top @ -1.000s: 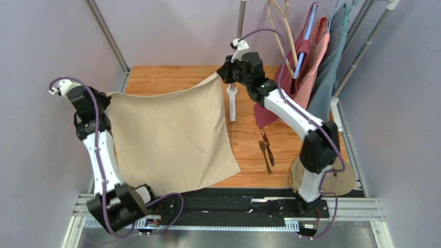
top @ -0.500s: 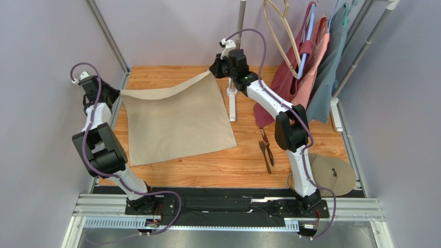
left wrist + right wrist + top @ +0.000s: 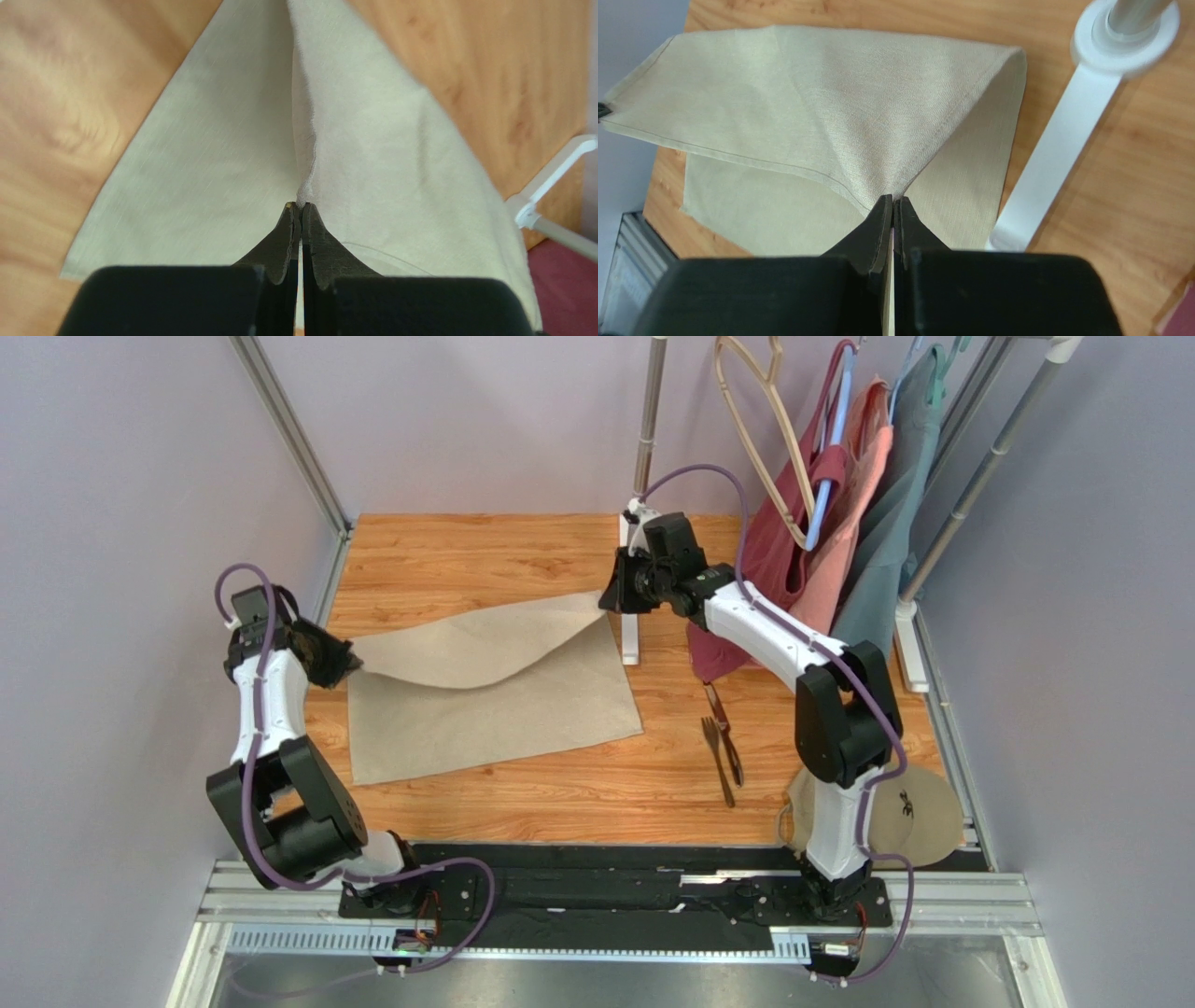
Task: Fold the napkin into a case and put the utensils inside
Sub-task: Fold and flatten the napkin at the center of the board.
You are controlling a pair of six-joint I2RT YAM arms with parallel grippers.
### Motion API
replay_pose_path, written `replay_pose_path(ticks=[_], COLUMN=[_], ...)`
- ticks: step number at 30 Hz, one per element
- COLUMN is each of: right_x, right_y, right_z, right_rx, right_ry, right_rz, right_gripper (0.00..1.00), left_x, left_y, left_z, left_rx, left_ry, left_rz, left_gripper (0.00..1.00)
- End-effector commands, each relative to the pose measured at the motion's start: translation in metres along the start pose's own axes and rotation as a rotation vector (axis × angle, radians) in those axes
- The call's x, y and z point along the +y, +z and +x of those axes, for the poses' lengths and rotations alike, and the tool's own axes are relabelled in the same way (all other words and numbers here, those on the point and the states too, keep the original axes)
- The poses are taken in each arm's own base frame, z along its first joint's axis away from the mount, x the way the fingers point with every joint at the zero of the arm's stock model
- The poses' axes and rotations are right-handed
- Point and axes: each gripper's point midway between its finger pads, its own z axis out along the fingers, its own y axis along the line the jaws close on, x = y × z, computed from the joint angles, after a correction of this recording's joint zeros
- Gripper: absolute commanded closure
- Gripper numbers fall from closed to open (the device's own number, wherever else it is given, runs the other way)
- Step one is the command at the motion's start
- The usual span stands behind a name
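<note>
On the wooden table (image 3: 463, 546) the napkin (image 3: 491, 714) has come down. A second ago I had it hanging high in the air, spread wide like a sheet. Half a second ago its near edge was on the wood and the far edge was up at the back. Now both arms have pulled that far edge toward me, so the back part curls up and over the flat front part. A fold is starting.

My left claw (image 3: 300, 205) is pinched shut on the far left corner of the cloth. My right claw (image 3: 892, 199) is pinched shut on the far right corner. In both wrist views the black tips are closed with cloth squeezed between them. The edge between the two claws sags a little in the middle.

The near half of the napkin rests on the wood, just beside the white stand foot (image 3: 630, 637). The utensils (image 3: 721, 742) lie on bare wood to the right of the napkin, apart from it, and nothing touches them.

I think this is the first fold, and it is only half done. The held edge is not yet laid down on the near edge. No case is made yet, so the utensils must wait. I would watch that the two corners land even, or the case may come out crooked.
</note>
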Motion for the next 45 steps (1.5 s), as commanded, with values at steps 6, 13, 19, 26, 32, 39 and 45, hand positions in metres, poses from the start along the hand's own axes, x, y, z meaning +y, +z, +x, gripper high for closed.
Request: replay_pose_path(ticks=[6,13,19,26,32,39,45], right_x=[0.004,0.001,-0.009,-0.023,-0.028,-0.026,-0.024], right_y=[-0.048,-0.053,-0.057,-0.055,-0.054,-0.057,-0.06], right_z=[0.057,0.091,0.111,0.14,0.153,0.157,0.171], right_rx=[0.134,0.197,0.243,0.315,0.344,0.36,0.399], right_ry=[0.068,0.093,0.087,0.107,0.122,0.132,0.141], right_rz=[-0.011,-0.009,0.044,0.073,0.089,0.083,0.086], right_gripper=[1.0,1.0,1.0,1.0,1.0,1.0,1.0], left_x=[0.072,0.094,0.104,0.117,0.127,0.137,0.139], left_y=[-0.024,-0.03,-0.026,-0.018,-0.016,-0.02,-0.025], left_z=[0.062,0.046,0.045,0.054,0.055,0.055,0.065], left_rx=[0.126,0.113,0.135,0.17,0.174,0.168,0.185], left_ry=[-0.058,0.001,0.022,-0.035,-0.035,-0.048,-0.064], left_rz=[-0.289,-0.364,-0.412,-0.45,-0.481,-0.515,-0.519], left_gripper=[1.0,1.0,1.0,1.0,1.0,1.0,1.0])
